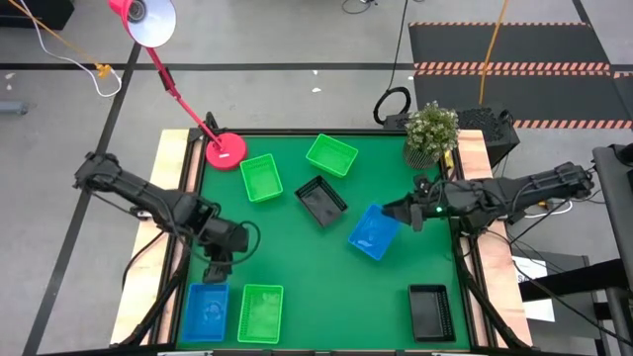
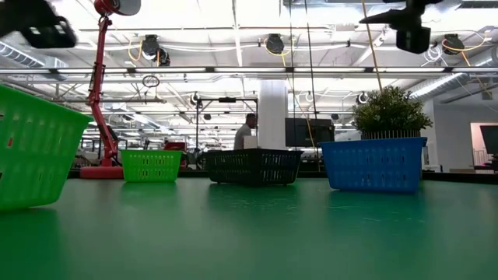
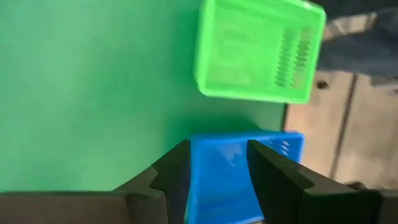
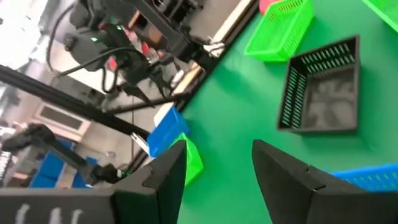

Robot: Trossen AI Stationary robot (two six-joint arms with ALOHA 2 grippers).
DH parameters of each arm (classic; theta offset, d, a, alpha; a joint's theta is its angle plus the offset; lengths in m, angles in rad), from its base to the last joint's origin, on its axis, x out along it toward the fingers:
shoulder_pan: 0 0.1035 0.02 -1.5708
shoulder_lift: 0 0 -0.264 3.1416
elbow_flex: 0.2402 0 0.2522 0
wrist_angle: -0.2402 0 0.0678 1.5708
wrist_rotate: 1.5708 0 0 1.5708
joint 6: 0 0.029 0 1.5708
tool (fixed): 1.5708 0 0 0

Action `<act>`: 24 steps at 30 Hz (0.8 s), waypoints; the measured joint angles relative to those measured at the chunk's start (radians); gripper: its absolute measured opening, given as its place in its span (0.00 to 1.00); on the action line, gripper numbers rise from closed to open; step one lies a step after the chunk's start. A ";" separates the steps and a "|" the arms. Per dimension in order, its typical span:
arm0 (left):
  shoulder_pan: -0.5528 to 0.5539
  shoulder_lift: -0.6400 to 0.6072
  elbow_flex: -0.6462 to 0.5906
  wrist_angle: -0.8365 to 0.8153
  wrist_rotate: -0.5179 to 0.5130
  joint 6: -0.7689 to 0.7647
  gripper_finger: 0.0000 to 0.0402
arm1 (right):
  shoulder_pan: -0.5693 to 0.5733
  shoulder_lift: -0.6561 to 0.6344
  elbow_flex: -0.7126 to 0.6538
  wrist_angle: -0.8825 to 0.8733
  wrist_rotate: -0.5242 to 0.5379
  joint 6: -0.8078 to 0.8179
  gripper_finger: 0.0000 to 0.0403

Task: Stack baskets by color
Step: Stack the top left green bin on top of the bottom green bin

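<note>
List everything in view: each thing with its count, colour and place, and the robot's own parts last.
Green baskets: three, bright green; two at the far side, one at the near edge.
Blue baskets: two visible, bright blue; one right of centre, one at the near left corner.
Black baskets: two visible; one mid-table, one at the near right.
Lamp: one, pink-red, base at the far left corner.
Potted plant: one, green, far right corner.
Person: one, in the room behind, seen in the low view.
Left gripper: open, above the near-left blue basket.
Right gripper: open, beside the right blue basket.
</note>
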State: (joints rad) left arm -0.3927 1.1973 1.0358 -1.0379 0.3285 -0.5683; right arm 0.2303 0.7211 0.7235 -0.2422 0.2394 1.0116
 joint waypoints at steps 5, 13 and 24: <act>0.105 0.000 0.018 -0.013 -0.061 0.091 0.39 | -0.021 0.043 0.000 0.092 0.000 0.024 0.41; 0.350 0.000 0.018 -0.023 -0.131 0.179 0.39 | -0.021 0.205 0.000 0.336 0.001 0.080 0.34; 0.759 0.067 0.020 -0.038 -0.182 0.388 0.39 | -0.022 0.340 0.000 0.586 0.017 0.047 0.33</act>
State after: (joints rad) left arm 0.3662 1.2646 1.0557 -1.0756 0.1467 -0.1805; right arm 0.2085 1.0613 0.7238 0.3437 0.2563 1.0586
